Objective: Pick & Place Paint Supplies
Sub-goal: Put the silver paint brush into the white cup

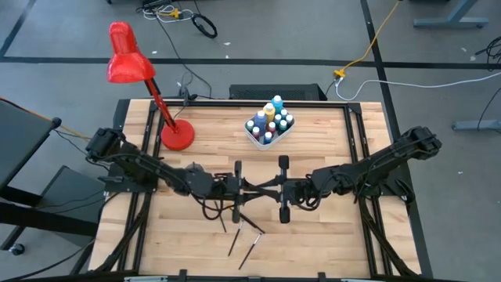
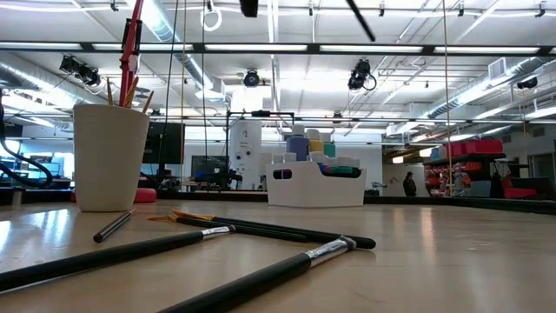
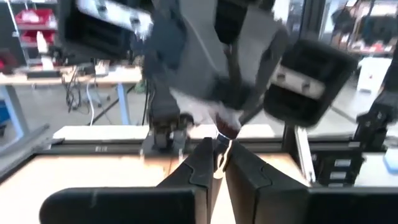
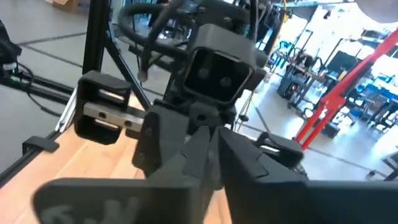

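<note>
My two grippers meet tip to tip above the middle of the table, both pointing level: left gripper (image 1: 249, 186) (image 3: 217, 157), right gripper (image 1: 271, 188) (image 4: 210, 146). A thin paintbrush (image 3: 222, 142) runs between them, and both are shut on it. Several more dark-handled brushes (image 1: 250, 235) (image 2: 261, 230) lie flat on the wood nearer the front edge. The small paint bottles (image 1: 270, 121) stand upright in a white tray (image 1: 255, 139) (image 2: 295, 189) at the far side. A beige cup (image 2: 109, 156) holds several brushes upright. My left gripper pinches the paintbrush between its two fingers (image 3: 200, 163) at a pale stretch of the brush (image 3: 219, 167). It comes in level from the table's left, and the brush is lifted clear of the table. My right gripper comes in level from the table's right, and the brush's dark red part (image 3: 228, 127) reaches in at its fingertips. That spot is blurred, so which part it holds cannot be told.
A red desk lamp (image 1: 129, 66) stands with its round base (image 1: 177, 135) at the far left of the table. Bare wood lies between the tray and the arms and at the front right.
</note>
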Action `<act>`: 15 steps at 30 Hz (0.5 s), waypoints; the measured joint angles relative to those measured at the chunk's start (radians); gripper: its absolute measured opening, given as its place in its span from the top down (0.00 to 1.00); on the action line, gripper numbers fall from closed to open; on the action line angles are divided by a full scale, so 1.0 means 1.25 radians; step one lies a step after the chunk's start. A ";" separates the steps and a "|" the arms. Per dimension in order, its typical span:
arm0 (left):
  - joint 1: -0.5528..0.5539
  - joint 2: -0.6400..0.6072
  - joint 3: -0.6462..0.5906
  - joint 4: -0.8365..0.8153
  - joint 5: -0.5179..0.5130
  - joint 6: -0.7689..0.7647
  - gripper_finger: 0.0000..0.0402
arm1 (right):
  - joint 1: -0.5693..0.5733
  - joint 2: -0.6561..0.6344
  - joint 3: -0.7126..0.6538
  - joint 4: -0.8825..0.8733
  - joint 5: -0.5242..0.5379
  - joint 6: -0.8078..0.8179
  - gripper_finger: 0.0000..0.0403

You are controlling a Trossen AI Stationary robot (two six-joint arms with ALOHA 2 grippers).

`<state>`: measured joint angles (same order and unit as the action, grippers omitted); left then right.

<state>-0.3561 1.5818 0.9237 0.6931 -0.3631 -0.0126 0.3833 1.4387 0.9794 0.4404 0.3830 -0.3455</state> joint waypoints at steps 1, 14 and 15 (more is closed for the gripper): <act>0.000 0.000 0.000 -0.017 -0.009 -0.005 0.91 | 0.002 0.000 0.000 -0.009 0.001 0.003 0.89; -0.062 -0.125 -0.001 -0.365 -0.234 -0.101 0.93 | 0.005 0.000 0.000 -0.155 -0.003 0.137 0.66; -0.072 -0.148 -0.001 -0.408 -0.255 -0.116 0.92 | 0.005 0.000 0.000 -0.157 -0.003 0.145 0.65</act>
<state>-0.4463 1.3966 0.9226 0.1833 -0.6824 -0.1576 0.3893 1.4387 0.9794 0.2441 0.3788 -0.1643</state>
